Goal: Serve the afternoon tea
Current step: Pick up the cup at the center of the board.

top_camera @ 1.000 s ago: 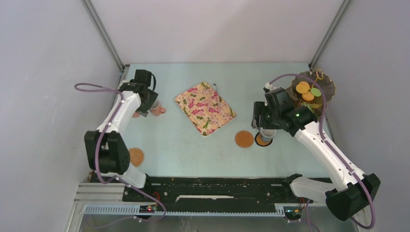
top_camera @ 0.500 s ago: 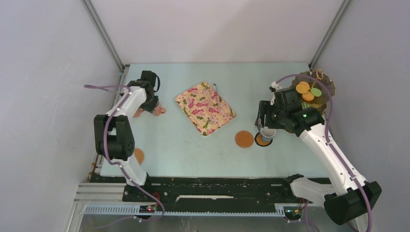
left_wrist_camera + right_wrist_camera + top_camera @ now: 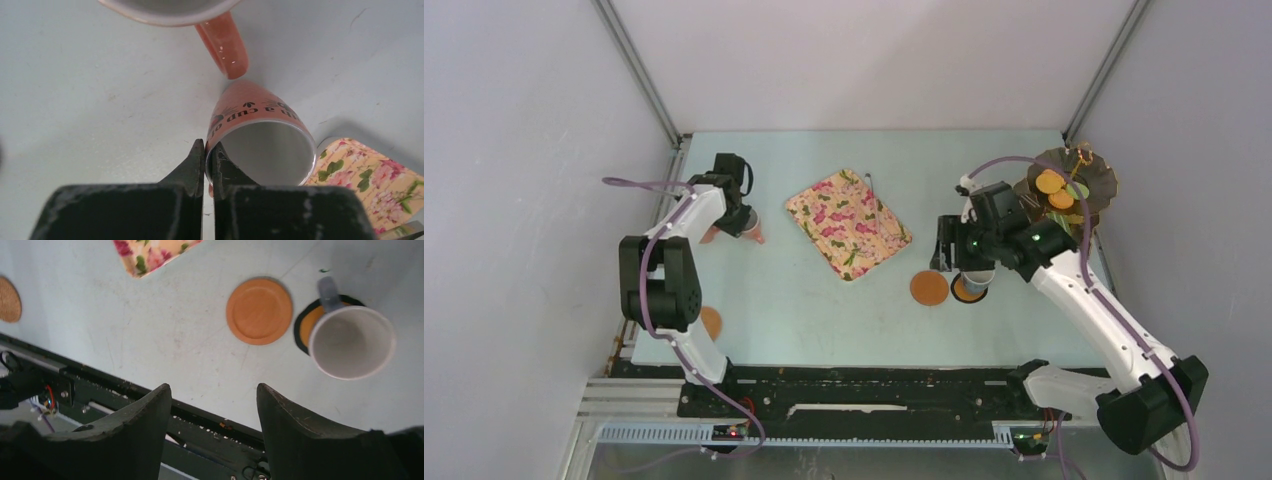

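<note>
Three mugs on the table from where I'm standing, two pink-orange and one grey. The left gripper [image 3: 206, 160] is pinched tight on the rim of the lettered pink-orange mug [image 3: 260, 135], one finger inside and one outside the wall, over at the far left of the table [image 3: 824, 320]. The second pink-orange mug [image 3: 170, 10] sits just beside it, with its handle pointing at the lettered one but not quite touching. The floral tray [image 3: 849, 222] lies in the middle, near those two mugs. The right gripper [image 3: 214, 390] hangs with its jaws spread wide and nothing in them, up over the right half of the table. Below it there's a bare orange coaster [image 3: 259, 311], and right next to that the grey mug [image 3: 352, 342] stands upright on a dark-rimmed coaster [image 3: 305, 325]. A cork coaster [image 3: 711, 322] sits alone by the left arm's base. The dark scalloped stand [image 3: 1104, 180] is in the far right corner with round orange and green sweets [image 3: 1050, 182] on it.
</note>
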`<action>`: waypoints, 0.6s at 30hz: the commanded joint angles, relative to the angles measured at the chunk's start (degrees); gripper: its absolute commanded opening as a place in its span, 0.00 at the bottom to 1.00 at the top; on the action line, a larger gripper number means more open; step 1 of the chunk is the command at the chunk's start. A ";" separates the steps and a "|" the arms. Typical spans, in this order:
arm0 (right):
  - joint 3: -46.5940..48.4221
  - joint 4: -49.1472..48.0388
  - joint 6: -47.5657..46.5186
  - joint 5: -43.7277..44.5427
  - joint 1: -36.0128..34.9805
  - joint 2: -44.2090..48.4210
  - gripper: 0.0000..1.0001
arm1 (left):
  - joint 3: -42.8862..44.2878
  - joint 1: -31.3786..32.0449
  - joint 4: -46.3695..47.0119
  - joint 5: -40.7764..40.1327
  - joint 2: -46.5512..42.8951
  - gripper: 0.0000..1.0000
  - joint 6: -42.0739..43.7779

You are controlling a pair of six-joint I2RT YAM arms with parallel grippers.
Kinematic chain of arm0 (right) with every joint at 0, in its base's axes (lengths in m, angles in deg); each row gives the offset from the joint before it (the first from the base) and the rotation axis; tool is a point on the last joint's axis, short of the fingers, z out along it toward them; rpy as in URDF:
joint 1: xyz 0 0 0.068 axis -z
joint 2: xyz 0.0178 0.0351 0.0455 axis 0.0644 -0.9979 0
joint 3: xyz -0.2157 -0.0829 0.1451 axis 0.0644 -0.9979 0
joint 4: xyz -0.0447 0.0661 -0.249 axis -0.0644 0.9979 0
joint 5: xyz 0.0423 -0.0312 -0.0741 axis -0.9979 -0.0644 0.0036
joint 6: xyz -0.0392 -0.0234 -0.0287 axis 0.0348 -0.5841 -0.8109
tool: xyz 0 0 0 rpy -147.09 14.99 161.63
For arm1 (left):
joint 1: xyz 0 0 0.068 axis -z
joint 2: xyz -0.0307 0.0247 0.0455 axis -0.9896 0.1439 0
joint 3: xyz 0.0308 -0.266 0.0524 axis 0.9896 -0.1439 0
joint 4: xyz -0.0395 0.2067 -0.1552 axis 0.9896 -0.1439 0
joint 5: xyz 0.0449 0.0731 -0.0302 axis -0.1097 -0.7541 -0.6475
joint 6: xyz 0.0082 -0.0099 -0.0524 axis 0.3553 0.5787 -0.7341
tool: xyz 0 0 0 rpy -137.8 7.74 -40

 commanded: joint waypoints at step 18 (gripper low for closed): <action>6.73 -23.49 0.15 10.40 -32.53 -18.24 0.74 | -20.20 13.05 -4.00 25.75 -34.33 0.00 -13.59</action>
